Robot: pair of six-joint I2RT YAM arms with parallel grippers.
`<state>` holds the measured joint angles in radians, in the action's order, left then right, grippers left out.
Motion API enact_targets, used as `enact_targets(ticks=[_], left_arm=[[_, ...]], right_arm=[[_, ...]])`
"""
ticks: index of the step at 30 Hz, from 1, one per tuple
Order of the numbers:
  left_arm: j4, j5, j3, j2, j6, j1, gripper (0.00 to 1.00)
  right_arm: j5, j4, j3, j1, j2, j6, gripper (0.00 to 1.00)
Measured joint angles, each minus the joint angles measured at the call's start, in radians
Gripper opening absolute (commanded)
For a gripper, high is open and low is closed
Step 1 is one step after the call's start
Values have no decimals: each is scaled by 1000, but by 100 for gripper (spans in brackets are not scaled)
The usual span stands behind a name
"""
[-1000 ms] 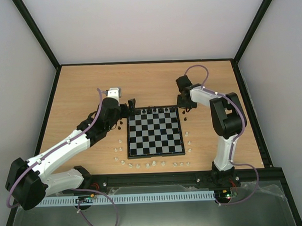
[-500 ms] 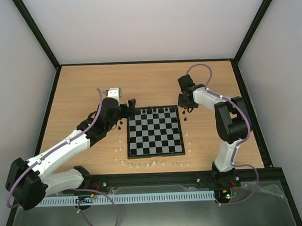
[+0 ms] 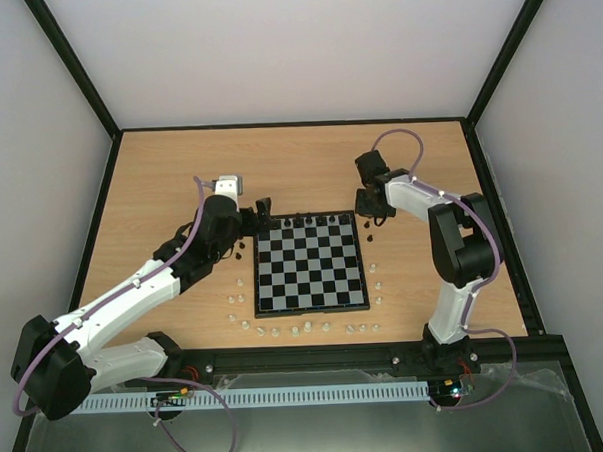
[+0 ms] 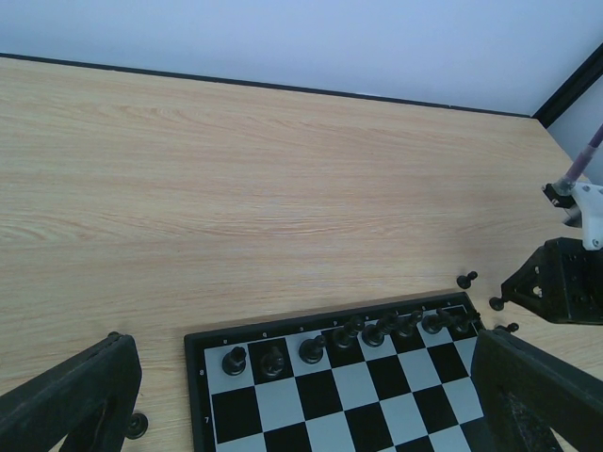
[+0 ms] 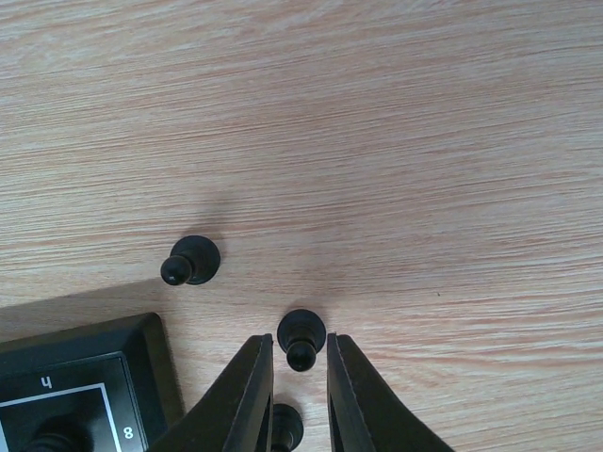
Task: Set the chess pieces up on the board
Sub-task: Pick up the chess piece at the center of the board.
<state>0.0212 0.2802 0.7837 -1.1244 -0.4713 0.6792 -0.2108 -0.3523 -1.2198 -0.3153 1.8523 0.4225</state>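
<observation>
The board [image 3: 311, 266] lies mid-table, and a row of black chess pieces [image 3: 316, 219] stands along its far edge. In the left wrist view that row [image 4: 349, 336] runs across the board [image 4: 283, 405]. My left gripper [image 3: 256, 216] hovers at the far left corner, wide open and empty, fingers [image 4: 66, 400] far apart. My right gripper [image 3: 373, 215] is off the far right corner. Its jaws [image 5: 300, 347] stand narrowly open around a black pawn [image 5: 301, 337] upright on the table, with thin gaps on both sides.
More black pawns stand loose on the wood: one [image 5: 191, 261] beyond the board corner [image 5: 85, 367], one [image 5: 285, 428] under my right fingers, others [image 3: 241, 251] left of the board. Translucent white pieces [image 3: 286, 329] ring the board's near and side edges.
The right arm's elbow has swung a little to the right and its gripper has shifted slightly by the board's corner. The left arm has not moved.
</observation>
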Motion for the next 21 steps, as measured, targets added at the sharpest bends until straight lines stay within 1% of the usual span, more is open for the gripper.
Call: enact_targets(ticks=[9,12,17,21], left_arm=[[0,0,0,0,0,0,99],[0,0,0,0,0,0,99],[0,0,0,0,0,0,99],[0,0,0,0,0,0,99]], right_arm=[[-1,0,0,0,24,0,16],[0,0,0,0,34,0,12],[-1,0,-1,0,41,-4,10],[-1,0,-13,0,43,-5,3]])
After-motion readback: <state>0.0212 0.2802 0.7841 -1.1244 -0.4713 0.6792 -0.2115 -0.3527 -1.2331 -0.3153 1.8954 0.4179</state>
